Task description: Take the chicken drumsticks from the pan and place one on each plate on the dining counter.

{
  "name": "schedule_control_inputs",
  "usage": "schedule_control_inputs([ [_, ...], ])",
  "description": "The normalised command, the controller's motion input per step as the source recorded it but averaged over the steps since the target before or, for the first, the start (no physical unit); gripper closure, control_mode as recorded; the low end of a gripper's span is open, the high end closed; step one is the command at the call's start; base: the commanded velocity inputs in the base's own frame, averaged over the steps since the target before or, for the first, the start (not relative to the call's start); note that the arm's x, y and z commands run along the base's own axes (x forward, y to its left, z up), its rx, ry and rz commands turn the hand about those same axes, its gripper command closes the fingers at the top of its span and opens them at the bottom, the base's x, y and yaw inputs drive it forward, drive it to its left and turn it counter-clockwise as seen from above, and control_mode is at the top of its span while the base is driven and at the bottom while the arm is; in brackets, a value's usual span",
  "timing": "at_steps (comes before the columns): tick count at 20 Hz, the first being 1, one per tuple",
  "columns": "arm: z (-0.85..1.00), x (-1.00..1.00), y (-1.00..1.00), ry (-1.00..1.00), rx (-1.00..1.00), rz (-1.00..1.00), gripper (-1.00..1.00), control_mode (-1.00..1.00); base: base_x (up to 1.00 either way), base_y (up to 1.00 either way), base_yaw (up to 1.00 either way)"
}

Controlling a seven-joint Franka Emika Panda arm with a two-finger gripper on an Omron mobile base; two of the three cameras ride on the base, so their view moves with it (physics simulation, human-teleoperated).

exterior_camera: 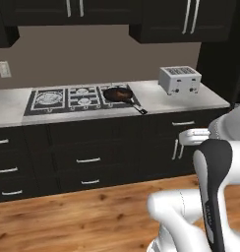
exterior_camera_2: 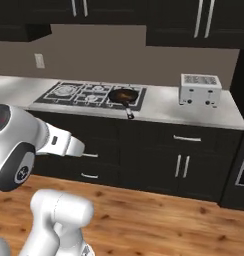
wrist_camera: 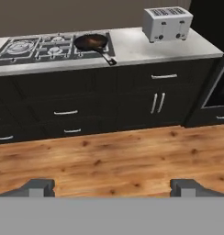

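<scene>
We see the pan [exterior_camera: 119,94] on the right end of the stove [exterior_camera: 68,99], its handle [exterior_camera: 137,107] pointing toward us and right, out over the counter [exterior_camera: 191,101]. Something brown and glossy lies inside the pan, which we take for the drumsticks [wrist_camera: 92,42], though we cannot tell them apart from here. Farther right on the same counter stands a toaster [exterior_camera: 179,78], well apart from the pan. Dark drawers [wrist_camera: 65,112] and cupboards sit below the counter, and a wooden floor [wrist_camera: 114,158] lies between them and us. Our gripper [wrist_camera: 114,188] hangs over that floor, far from the pan, its fingertips [wrist_camera: 38,187] spread wide with nothing between them.
</scene>
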Motion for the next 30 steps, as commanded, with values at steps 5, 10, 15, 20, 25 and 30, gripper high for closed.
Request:
schedule_control_inputs([
  [5,0.00,0.00,0.00,0.00,0.00,0.00,-1.00,1.00,0.72,-0.10,0.10],
  [10,0.00,0.00,0.00,0.00,0.00,0.00,-1.00,1.00,0.73,0.15,0.00],
  [15,0.00,0.00,0.00,0.00,0.00,0.00,-1.00,1.00,0.86,0.25,0.00],
  [20,0.00,0.00,0.00,0.00,0.00,0.00,-1.00,1.00,0.90,0.52,0.00],
  [25,0.00,0.00,0.00,0.00,0.00,0.00,-1.00,1.00,0.80,0.51,0.00],
  [30,-0.06,0.12,0.00,0.01,-0.02,0.00,-1.00,-1.00,0.50,0.04,0.00],
])
